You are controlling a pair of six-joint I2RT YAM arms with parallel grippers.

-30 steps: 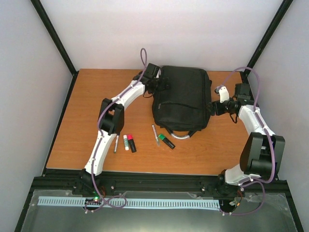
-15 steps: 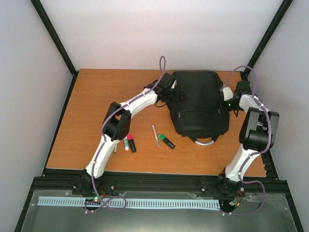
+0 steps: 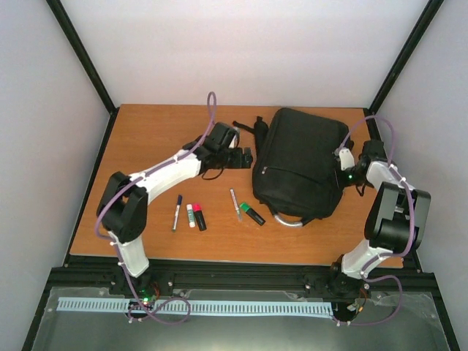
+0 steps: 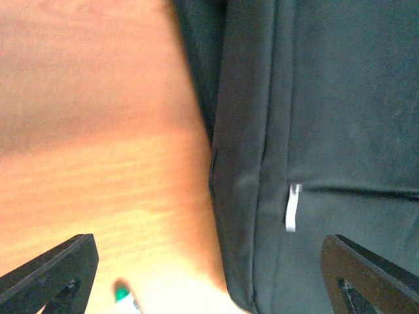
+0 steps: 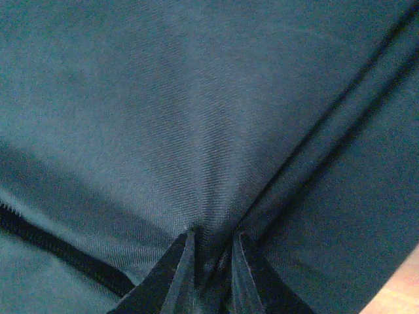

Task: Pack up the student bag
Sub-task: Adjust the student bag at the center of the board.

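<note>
You get soft, even light from overhead, with faint shadows beside the bag [image 3: 300,164]. Your left wrist view is blurred throughout; your right one is dim but sharp.

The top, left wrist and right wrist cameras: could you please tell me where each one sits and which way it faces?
Top: fixed above and behind the arm bases, looking down on the table; both arms show whole, either side of the backpack.
Left wrist: on the left arm, looking down at the table and the backpack's side; left fingers spread wide at the lower corners.
Right wrist: close against the backpack's fabric; right fingers pinch a fold.
Shared: every view shows the backpack; top and left wrist also show the table.
</note>
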